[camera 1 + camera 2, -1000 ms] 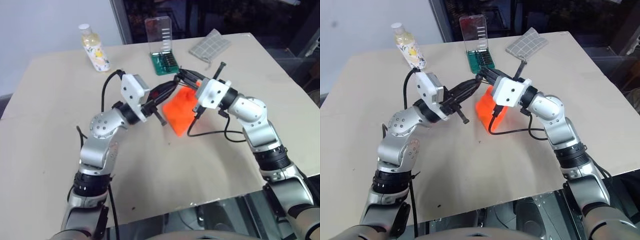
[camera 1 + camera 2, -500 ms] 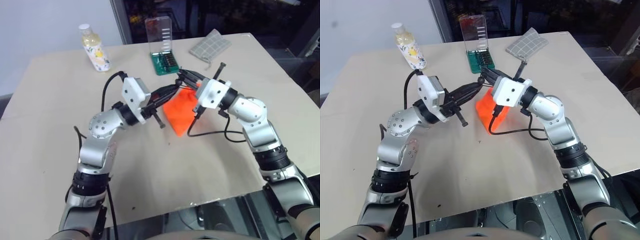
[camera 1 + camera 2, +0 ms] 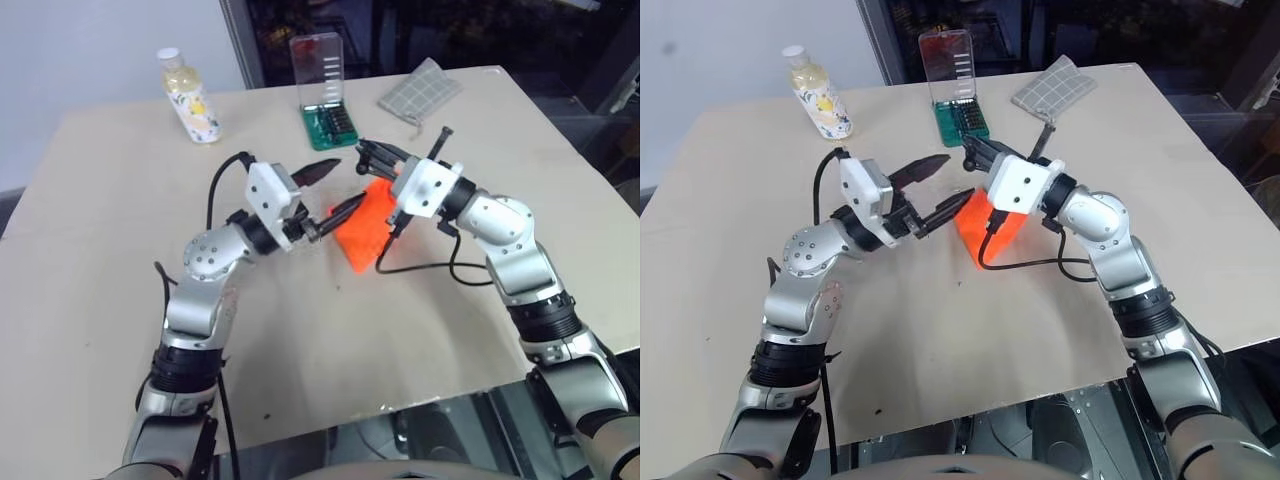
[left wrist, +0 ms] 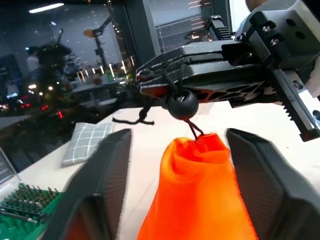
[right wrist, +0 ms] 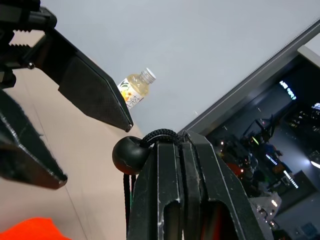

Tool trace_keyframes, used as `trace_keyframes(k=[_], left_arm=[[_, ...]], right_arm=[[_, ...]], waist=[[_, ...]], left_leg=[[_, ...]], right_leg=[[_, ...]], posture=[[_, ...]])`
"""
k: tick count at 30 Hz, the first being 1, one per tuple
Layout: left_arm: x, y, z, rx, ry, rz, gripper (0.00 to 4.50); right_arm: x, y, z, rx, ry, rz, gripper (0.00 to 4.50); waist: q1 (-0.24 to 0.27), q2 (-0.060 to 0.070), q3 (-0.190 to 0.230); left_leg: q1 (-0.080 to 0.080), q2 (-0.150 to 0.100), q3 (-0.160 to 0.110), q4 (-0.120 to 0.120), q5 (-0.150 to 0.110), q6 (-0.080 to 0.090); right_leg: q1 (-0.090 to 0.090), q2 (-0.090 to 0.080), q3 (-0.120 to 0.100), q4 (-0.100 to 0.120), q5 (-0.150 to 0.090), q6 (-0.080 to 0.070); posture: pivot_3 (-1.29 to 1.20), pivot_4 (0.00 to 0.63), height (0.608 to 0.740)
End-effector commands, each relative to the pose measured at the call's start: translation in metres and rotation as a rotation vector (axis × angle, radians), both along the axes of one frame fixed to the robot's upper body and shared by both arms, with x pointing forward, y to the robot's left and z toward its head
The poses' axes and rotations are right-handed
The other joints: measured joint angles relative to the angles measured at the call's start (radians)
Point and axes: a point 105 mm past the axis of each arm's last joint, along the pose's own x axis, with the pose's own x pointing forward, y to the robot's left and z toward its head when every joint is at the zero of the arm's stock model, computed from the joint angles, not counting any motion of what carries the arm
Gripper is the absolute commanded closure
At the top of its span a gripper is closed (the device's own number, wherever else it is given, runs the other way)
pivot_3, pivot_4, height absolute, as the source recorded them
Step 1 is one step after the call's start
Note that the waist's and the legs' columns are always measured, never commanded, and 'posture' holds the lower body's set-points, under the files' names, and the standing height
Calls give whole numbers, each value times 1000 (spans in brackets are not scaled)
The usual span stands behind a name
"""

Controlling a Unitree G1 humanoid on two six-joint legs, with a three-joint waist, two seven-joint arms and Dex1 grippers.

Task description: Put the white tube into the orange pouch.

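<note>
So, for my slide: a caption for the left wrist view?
Open left gripper flanks the neon-orange fabric pouch, hung by its dark drawstring from the shut right gripper.

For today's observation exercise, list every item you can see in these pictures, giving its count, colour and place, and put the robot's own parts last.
table: 1, beige, under everything.
orange pouch: 1, neon orange, hanging above the table's middle by its drawstring.
drawstring: 1, black with a round black toggle, pinched in the right gripper.
bottle: 1, yellowish with white cap, upright at the far left of the table.
bit case: 1, green with clear lid raised, far middle.
checked pouch: 1, grey, far right.
left gripper: 1, black, jaws open on either side of the pouch's side.
right gripper: 1, black, jaws shut on the drawstring.
</note>
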Motion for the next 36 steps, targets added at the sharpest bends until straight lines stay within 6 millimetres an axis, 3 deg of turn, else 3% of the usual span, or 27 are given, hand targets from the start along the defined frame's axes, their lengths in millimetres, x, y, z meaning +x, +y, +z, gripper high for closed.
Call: trace_keyframes(k=[1, 36], left_arm=[[-4, -4, 13, -10, -56, -27, 1584], [-3, -12, 15, 14, -56, -110, 1584]], right_arm=[[-8, 0, 14, 20, -56, 17, 4500], [-17, 13, 7, -24, -55, 78, 4500]], waist=[[0, 0, 0], [0, 0, 0]], left_leg=[[0, 0, 0, 0, 0, 0], [0, 0, 0, 0, 0, 0]], right_leg=[[0, 0, 0, 0, 0, 0], [0, 0, 0, 0, 0, 0]], posture=[[0, 150, 740], [0, 150, 740]])
